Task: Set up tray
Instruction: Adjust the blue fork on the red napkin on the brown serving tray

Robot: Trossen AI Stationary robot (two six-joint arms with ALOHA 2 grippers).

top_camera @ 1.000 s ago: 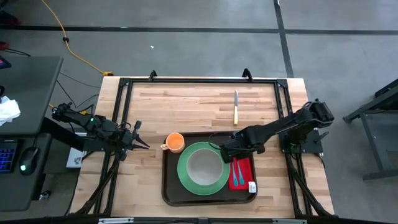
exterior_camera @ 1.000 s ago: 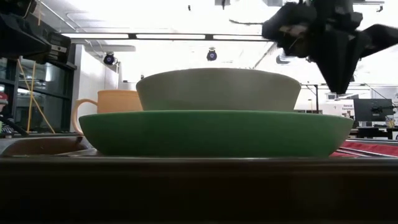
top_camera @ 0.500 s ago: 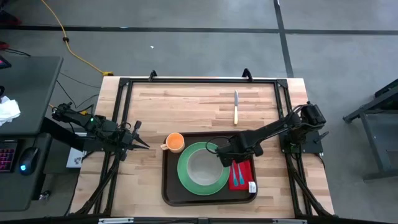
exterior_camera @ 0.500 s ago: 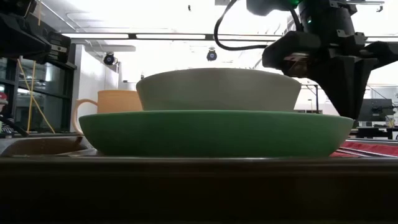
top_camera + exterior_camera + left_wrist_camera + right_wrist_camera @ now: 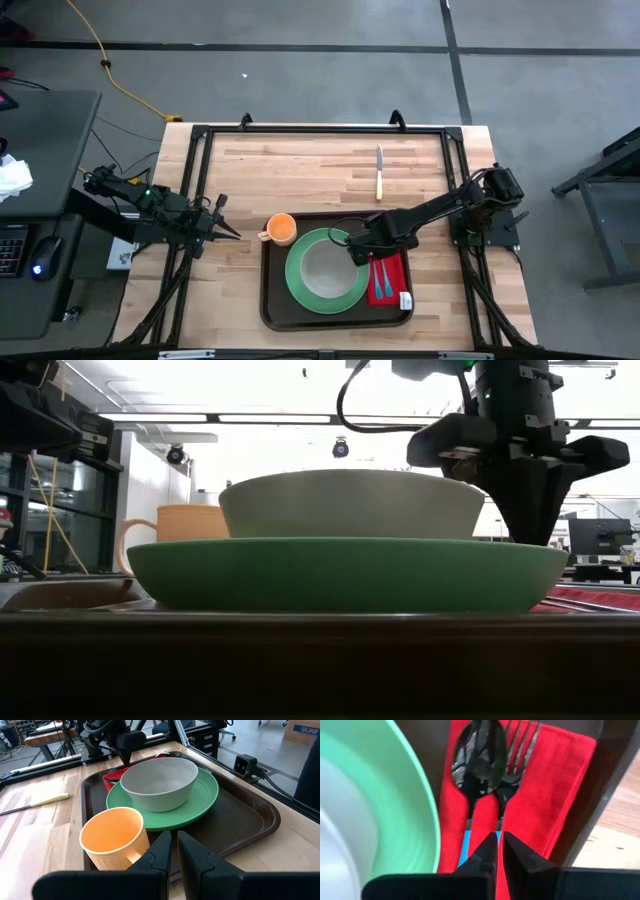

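The dark brown tray lies near the table's near edge. On it rests a green plate with a grey bowl standing in it. An orange cup stands at the tray's far left corner. A red napkin at the tray's right carries a blue-handled spoon and fork. My right gripper, shut, points down between the plate's right rim and the napkin's far end. My left gripper is slightly open and waits over the table, left of the cup. My right gripper comes from above with its shut fingertips right over the spoon's handle, just behind the spoon's bowl. Whether the tips touch the handle or the napkin, I cannot tell.
A knife with a pale handle lies on the bare wood beyond the tray, pointing toward the far edge. A black frame borders the table's far side and flanks. Bare wood lies between the knife and the tray.
My right gripper has come down and moved slightly toward the table's left, from above the tray's right part to a place low beside the plate's rim over the napkin. The tray's things have stayed where they were.
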